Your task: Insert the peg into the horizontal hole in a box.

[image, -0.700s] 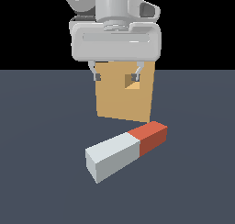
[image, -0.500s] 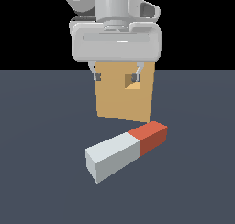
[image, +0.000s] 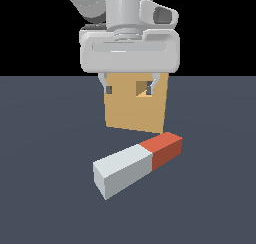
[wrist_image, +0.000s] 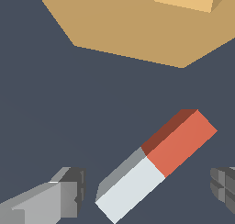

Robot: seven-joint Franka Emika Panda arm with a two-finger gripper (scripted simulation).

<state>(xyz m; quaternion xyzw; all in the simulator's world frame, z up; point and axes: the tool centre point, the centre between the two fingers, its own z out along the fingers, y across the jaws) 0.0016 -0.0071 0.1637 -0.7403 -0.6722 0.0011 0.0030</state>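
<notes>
I am hovering the gripper point(image: 129, 85) wide open above the peg point(image: 137, 164), which is lying near the box point(image: 131, 113).

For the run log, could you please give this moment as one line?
pincer: open, above peg | peg: on floor, ungrasped | box: behind | hole: empty

flat dark slate-blue floor point(image: 45, 203) under a plain black backdrop point(image: 30, 33)
</notes>
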